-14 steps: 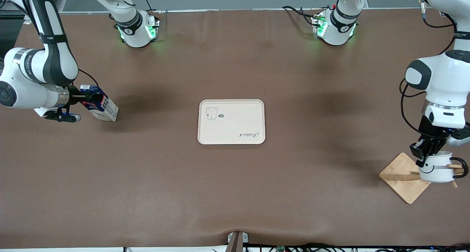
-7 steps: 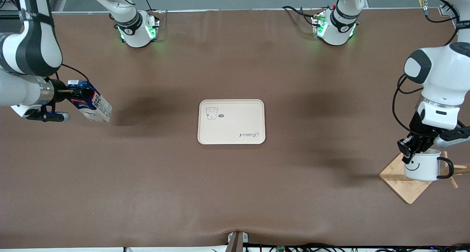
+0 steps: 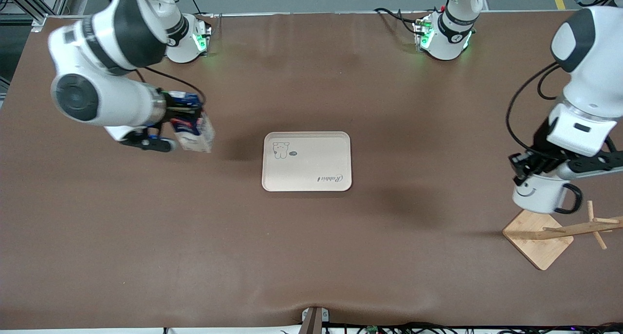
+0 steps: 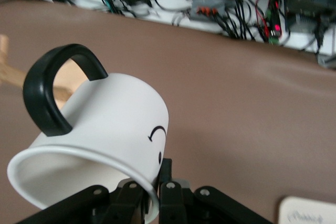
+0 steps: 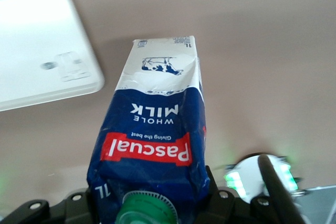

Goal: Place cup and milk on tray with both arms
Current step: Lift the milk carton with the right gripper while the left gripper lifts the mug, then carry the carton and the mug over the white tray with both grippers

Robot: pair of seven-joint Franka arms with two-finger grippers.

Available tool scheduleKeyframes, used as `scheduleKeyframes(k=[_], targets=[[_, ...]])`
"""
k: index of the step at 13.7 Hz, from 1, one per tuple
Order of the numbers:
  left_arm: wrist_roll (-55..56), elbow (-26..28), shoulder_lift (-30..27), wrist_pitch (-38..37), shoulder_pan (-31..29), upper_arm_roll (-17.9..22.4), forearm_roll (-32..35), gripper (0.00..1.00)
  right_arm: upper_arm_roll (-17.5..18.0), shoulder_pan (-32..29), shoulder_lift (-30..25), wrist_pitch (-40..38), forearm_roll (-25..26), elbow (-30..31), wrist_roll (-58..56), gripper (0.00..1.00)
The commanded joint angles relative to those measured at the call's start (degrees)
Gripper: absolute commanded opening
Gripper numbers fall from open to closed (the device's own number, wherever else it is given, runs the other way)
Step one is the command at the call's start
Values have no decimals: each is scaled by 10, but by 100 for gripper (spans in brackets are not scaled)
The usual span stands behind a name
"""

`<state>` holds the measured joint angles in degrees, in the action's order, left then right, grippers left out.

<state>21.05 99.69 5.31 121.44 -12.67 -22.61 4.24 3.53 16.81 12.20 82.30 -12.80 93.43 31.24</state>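
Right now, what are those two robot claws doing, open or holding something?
Left end effector: closed on the rim of the white smiley-face mug.
Right end effector: closed on the dark blue milk carton.

1. I work in a robotics lab, not a home: my two arms are bolted to one wide table (image 3: 311,256) under a brown mat.
2. My bases (image 3: 440,37) glow green, with loose cables running to them.
3. Along the table's edge sit bundled wires and electronics boxes (image 4: 218,3) with red lights.
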Motion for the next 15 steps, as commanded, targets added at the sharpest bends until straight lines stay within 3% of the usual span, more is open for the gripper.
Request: scheduleKeyframes(k=[1, 4, 6, 9, 15], targets=[[70, -20, 32, -52, 39, -28, 1, 0, -8, 46, 97, -12, -49, -93, 50, 0], [107, -20, 57, -101, 116, -29, 0, 0, -6, 81, 189, -11, -51, -176, 46, 0], [129, -20, 84, -105, 147, -30, -5, 0, -5, 89, 234, -10, -91, -205, 43, 0], [170, -23, 137, -105, 202, -29, -5, 0, -5, 99, 252, 53, -108, -210, 38, 0], [259, -95, 266, -105, 265, -29, -7, 0, -1, 114, 280, 71, -105, -206, 5, 0]])
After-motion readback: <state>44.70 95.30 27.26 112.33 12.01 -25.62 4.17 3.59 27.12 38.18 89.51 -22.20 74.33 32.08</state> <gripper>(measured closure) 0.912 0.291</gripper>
